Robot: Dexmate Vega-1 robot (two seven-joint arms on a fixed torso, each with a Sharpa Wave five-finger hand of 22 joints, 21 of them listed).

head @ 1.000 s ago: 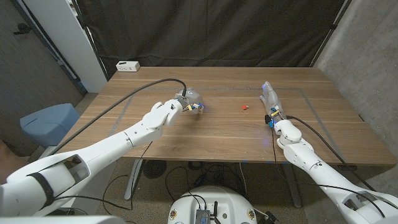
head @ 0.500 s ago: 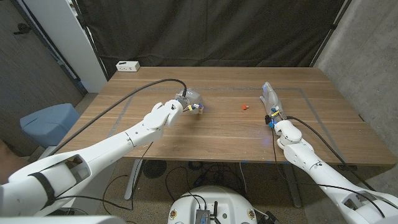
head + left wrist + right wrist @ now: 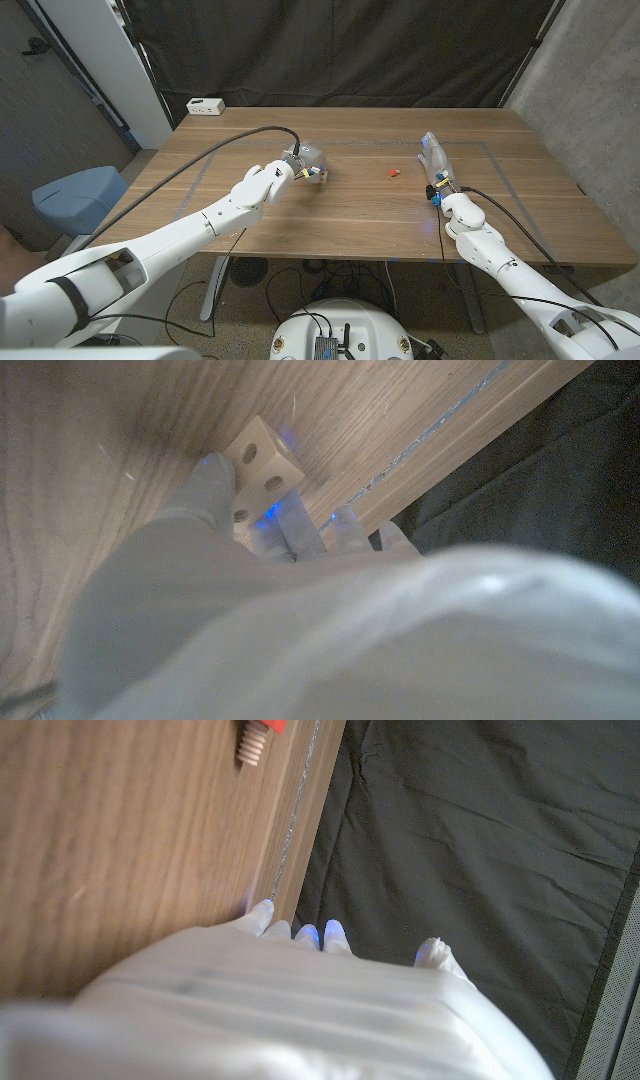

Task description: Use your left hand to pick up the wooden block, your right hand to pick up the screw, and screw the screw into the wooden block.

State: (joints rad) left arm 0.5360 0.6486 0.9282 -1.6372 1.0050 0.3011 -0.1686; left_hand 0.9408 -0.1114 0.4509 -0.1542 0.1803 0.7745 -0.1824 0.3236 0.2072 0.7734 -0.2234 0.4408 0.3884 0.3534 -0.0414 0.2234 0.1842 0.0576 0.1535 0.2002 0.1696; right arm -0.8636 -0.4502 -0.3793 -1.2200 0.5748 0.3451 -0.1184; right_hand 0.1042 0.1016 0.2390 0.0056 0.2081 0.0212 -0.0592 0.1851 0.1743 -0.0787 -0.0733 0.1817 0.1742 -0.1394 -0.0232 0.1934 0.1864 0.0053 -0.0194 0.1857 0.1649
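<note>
A small pale wooden block [image 3: 322, 174] [image 3: 262, 455] with round holes lies on the table left of centre. My left hand [image 3: 303, 160] is curled over it; in the left wrist view one finger [image 3: 205, 485] presses one side of the block and the other fingers close in on the other side. The screw [image 3: 393, 172] [image 3: 256, 742], red-headed with a tan thread, lies on the bare wood between the hands. My right hand [image 3: 435, 160] stands to the right of the screw, apart from it, with straight fingers pointing away from me and nothing in it.
A white power strip [image 3: 205, 105] sits at the table's far left corner. Thin tape lines [image 3: 480, 150] mark a rectangle on the wood. A blue chair [image 3: 80, 195] stands off the table's left side, and a black curtain hangs behind the table.
My left hand has stayed in place over the block, with its fingers closer around it. The right hand and the screw have not moved.
</note>
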